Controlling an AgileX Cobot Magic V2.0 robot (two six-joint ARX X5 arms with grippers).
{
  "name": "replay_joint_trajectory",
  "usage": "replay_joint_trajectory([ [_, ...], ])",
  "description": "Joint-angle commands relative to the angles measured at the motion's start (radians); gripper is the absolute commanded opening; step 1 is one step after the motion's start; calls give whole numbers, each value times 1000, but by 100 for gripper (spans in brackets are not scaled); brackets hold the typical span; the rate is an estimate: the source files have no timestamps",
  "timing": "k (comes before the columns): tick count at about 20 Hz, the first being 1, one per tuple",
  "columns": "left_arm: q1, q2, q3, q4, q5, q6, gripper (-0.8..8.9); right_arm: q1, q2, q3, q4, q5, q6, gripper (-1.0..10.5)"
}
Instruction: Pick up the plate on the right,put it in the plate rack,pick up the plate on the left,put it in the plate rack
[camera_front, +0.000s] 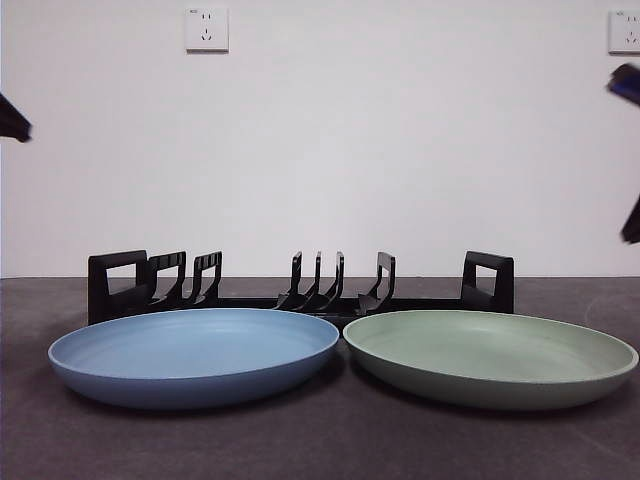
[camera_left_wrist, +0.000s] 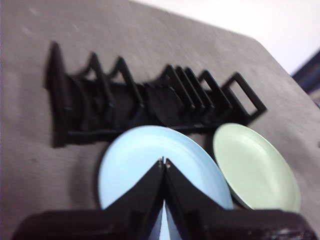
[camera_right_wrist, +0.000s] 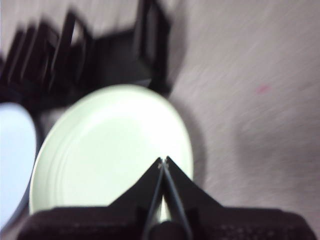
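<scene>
Right pincer (camera_right_wrist: 163, 161) closed, empty, above green plate (camera_right_wrist: 110, 150), left pincer (camera_left_wrist: 164, 161) closed over blue plate (camera_left_wrist: 150, 160).

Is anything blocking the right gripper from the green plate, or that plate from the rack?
Nothing visible. The right gripper hangs shut above the green plate, with only air between. The rack stands just behind it, slots empty; the blue plate lies beside.

Matt plates (camera_front: 195, 355), black plastic rack (camera_front: 300, 290)
</scene>
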Motion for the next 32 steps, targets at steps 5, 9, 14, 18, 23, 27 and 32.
replay_joint_trajectory([
  [5, -42, 186, 109, -2, 121, 39, 68, 1, 254, 201, -184, -16, -151, 144],
  [9, -117, 213, 159, 2, 8, 42, 315, 1, 293, 213, -185, -16, -164, 193],
  [14, -245, 216, 222, -3, -103, 117, 315, 1, 369, 213, -185, -16, -164, 187],
  [18, -319, 217, 231, -5, -175, 143, 315, 1, 437, 213, -184, -17, -165, 186],
  [23, -367, 224, 231, -2, -194, 143, 315, 1, 499, 213, -164, -74, -164, 185],
  [27, -395, 232, 231, -4, -219, 143, 315, 1, 541, 213, -142, -91, -164, 109],
  [32, -416, 234, 231, -15, -238, 144, 315, 1, 547, 213, -145, -86, -156, -12],
])
